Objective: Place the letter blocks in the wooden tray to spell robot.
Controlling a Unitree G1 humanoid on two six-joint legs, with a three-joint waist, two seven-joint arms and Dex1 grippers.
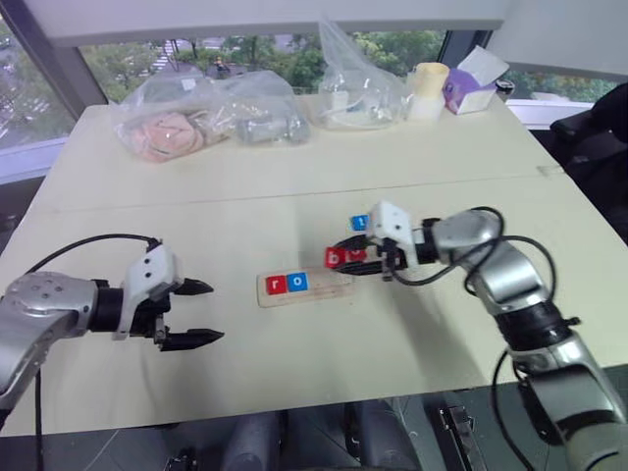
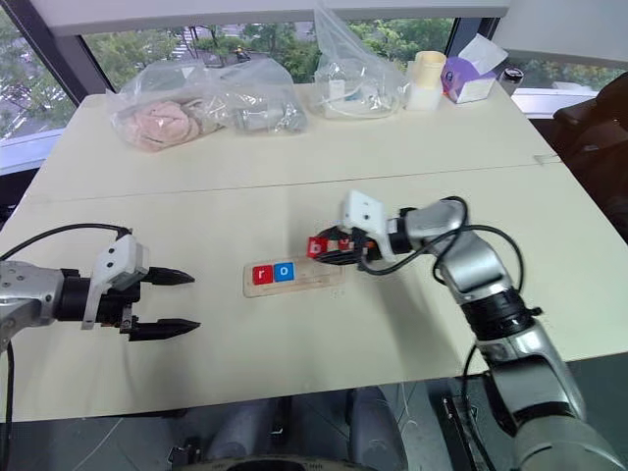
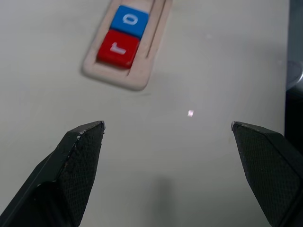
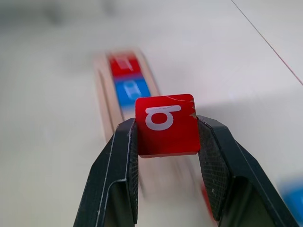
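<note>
The right pincer (image 4: 165,156) is clamped on the red b block (image 4: 166,124) just above the tray (image 1: 339,285), beside its r and o, and a tilted release could leave it off the groove, while the left pincer (image 1: 191,312) gapes empty.

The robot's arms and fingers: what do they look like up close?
Both arms are silver-grey metal with black joints and loose black cables. Each wrist carries a white block, then two black fingers, left gripper and right gripper. The fingers are wedge-shaped, with finely textured inner faces.
</note>
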